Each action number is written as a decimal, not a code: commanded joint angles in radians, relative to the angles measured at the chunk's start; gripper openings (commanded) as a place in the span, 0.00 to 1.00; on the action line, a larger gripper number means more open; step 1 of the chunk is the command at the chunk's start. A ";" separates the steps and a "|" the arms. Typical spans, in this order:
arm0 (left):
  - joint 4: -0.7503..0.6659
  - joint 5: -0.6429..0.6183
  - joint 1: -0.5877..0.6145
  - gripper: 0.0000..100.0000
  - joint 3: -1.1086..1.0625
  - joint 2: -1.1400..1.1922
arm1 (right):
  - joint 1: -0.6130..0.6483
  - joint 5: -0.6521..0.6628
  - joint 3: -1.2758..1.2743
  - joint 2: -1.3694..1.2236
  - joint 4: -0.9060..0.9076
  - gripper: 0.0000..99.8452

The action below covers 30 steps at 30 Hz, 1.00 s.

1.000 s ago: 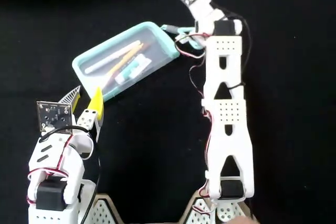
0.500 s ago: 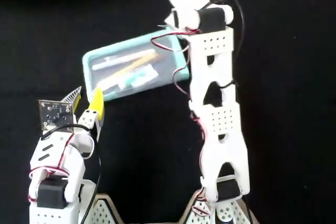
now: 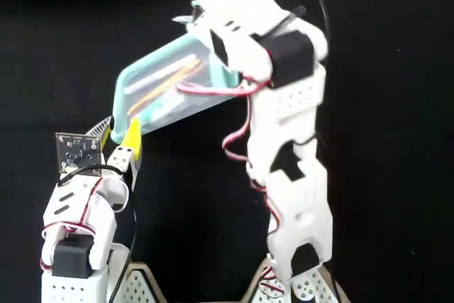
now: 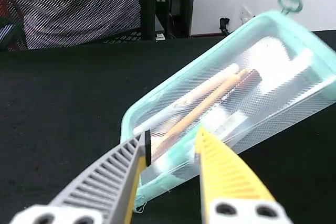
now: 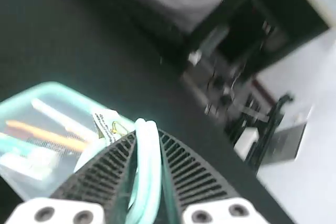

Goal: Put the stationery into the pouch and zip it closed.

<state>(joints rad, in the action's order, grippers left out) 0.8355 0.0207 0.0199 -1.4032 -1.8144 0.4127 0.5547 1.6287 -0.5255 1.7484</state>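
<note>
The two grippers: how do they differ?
The left gripper is open, fingers grey and yellow; the right gripper is shut on the teal loop of the pouch, fingers black. The left is at one end of the pouch, the right at the other. Both have ribbed fingers.

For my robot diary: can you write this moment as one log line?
item: teal see-through mesh pouch, orange pencil inside | right claw: shut on its teal loop | left claw: open at pouch end

The clear, teal-edged pouch is tilted, one end lifted, near the table's far edge. An orange pencil and a white pen lie inside.
</note>
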 commanded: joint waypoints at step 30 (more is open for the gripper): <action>0.241 -0.098 0.001 0.17 0.361 -0.003 | 0.181 -0.003 0.036 0.331 -0.215 0.01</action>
<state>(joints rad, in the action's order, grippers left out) 1.0779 -0.0760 0.0199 -1.0840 -1.8174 0.5785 0.5547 1.6303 -0.2524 1.5704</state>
